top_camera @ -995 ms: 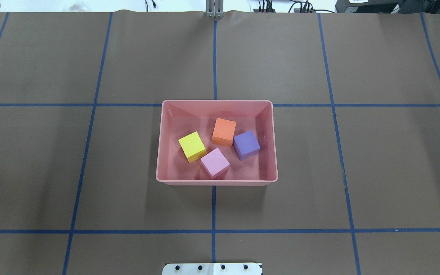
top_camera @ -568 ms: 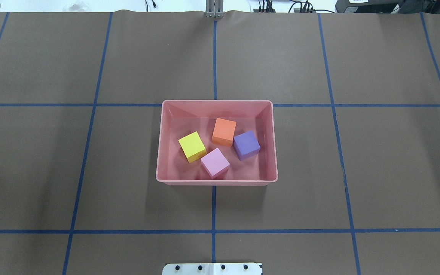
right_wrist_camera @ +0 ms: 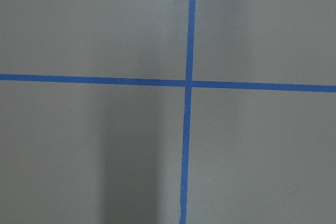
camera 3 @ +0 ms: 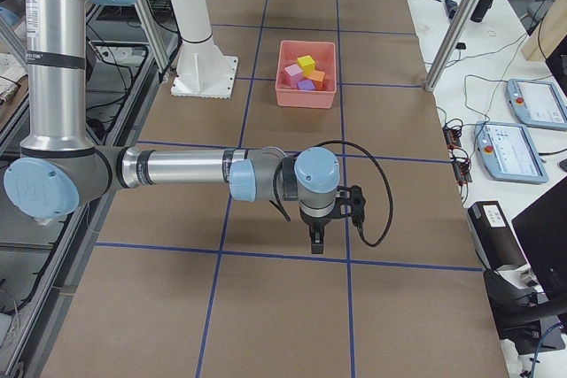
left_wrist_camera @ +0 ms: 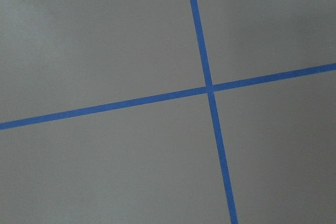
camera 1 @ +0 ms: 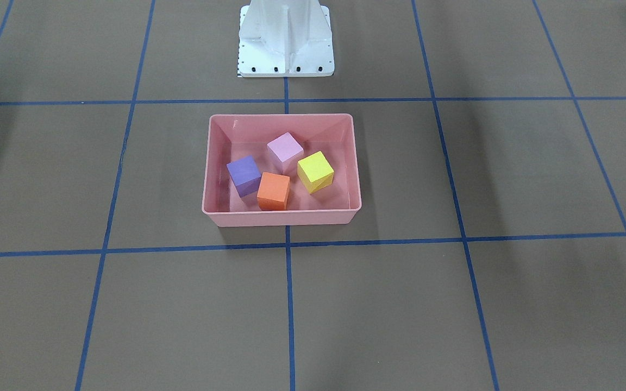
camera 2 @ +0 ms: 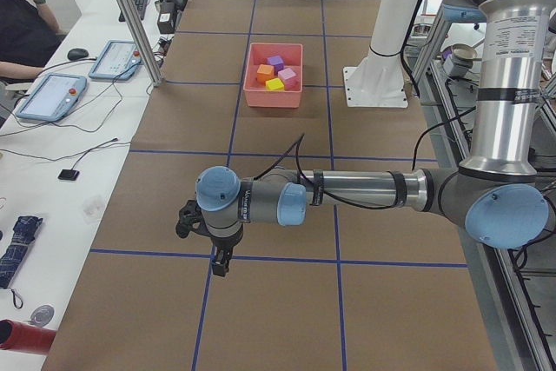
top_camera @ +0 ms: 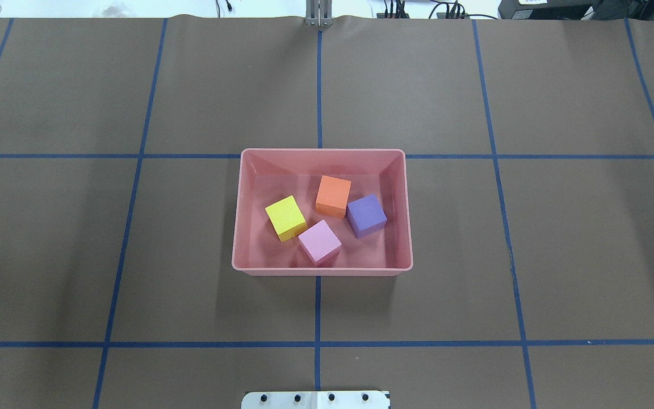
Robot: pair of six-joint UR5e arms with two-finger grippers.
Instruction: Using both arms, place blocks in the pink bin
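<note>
The pink bin point(top_camera: 321, 270) stands at the middle of the table, also in the front view point(camera 1: 280, 218). Inside it lie the yellow block point(top_camera: 285, 217), the orange block point(top_camera: 333, 196), the purple block point(top_camera: 366, 215) and the pink-lilac block point(top_camera: 319, 242), close together. My left gripper point(camera 2: 221, 262) shows only in the exterior left view, far from the bin over a tape crossing. My right gripper point(camera 3: 316, 243) shows only in the exterior right view, likewise far from the bin. I cannot tell whether either is open or shut. Both wrist views show only brown table and blue tape.
The white metal base point(camera 1: 286, 38) stands behind the bin on the robot's side. Blue tape lines grid the brown table cover. Side tables hold tablets point(camera 2: 52, 95) and cables, and a person point(camera 2: 19, 28) sits at the far left.
</note>
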